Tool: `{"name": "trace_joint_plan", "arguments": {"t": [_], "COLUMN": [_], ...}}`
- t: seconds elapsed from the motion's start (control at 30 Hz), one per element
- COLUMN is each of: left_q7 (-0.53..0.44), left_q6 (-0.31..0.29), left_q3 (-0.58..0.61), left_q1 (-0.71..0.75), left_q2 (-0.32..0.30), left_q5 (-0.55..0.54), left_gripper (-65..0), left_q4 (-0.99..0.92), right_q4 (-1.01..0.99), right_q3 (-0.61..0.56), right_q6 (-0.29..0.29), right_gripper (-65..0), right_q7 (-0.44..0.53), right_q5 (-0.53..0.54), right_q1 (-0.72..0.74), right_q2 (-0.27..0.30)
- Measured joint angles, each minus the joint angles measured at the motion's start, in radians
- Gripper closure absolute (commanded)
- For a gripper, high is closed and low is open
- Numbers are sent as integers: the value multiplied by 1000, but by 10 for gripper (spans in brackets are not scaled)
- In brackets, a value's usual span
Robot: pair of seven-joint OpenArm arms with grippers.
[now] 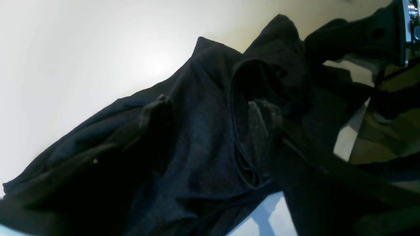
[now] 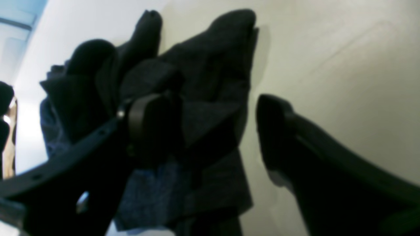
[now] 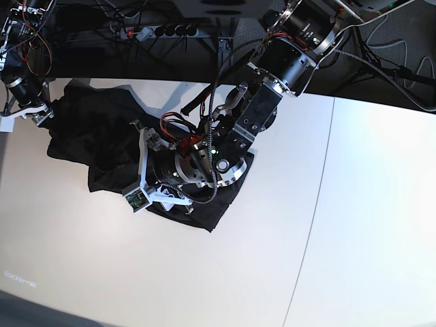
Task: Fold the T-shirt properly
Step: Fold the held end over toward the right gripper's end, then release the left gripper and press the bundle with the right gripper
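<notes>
The black T-shirt [image 3: 102, 136] lies crumpled on the white table [image 3: 272, 259], its print hidden. My left gripper [image 1: 210, 113] hovers over the middle of the shirt. Its two fingers stand apart with a ridge of cloth [image 1: 203, 131] below them, and in the base view its wrist [image 3: 194, 167] covers that spot. My right gripper [image 2: 210, 127] is open at the shirt's far left corner. Bunched cloth [image 2: 203, 65] lies below its left finger [image 2: 147, 124], and its right finger [image 2: 279, 131] is bare over the table.
Cables and a power strip [image 3: 157, 30] run along the table's back edge. A seam [image 3: 317, 197] crosses the table top to the right of the shirt. The right arm [image 3: 24, 88] stands at the back left corner.
</notes>
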Motion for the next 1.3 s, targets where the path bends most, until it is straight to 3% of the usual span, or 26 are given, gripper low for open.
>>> {"name": "trace_joint_plan", "arguments": {"t": [0.2,0.33,0.4,0.5,0.53,0.63,0.73,0.93,1.03,1.13,1.3], "left_q7": [0,-3,-3,-4,-3,-2,32,69,69,71,-32], "left_q6": [0,0,0,0,0,0,3,10,11,10,11], "left_q3": [0,-4,-23,-80,-106,-178,-230,-281,-281,-280,-260], "left_q1": [0,0,0,0,0,0,1,16,51,115,209], "left_q2": [0,-35,-51,-61,-63,-81,-142,-250,-280,-282,-281], "left_q5": [0,-2,-2,-12,-27,-98,-131,-212,-232,-233,-244], "left_gripper": [-393,-393,-393,-393,-393,-393,-393,-393,-393,-393,-393], "left_q4": [0,0,0,0,0,0,0,0,1,1,4], "right_q4": [-2,-1,-2,-6,-7,-6,-6,-55,-85,-81,-42], "right_q3": [-85,-103,-103,-105,-106,-109,-114,-118,-117,-131,-266], "right_q6": [0,0,0,0,0,3,5,7,7,7,7], "right_gripper": [-436,-427,-345,-47,0,0,0,0,0,0,0], "right_q7": [0,0,8,19,48,109,124,86,69,35,-42], "right_q5": [5,11,11,-18,-24,-101,-185,-319,-327,-220,-164], "right_q1": [0,3,2,0,-2,-3,30,120,196,288,420], "right_q2": [2,-4,-9,-16,-21,-11,35,216,307,382,435]}}
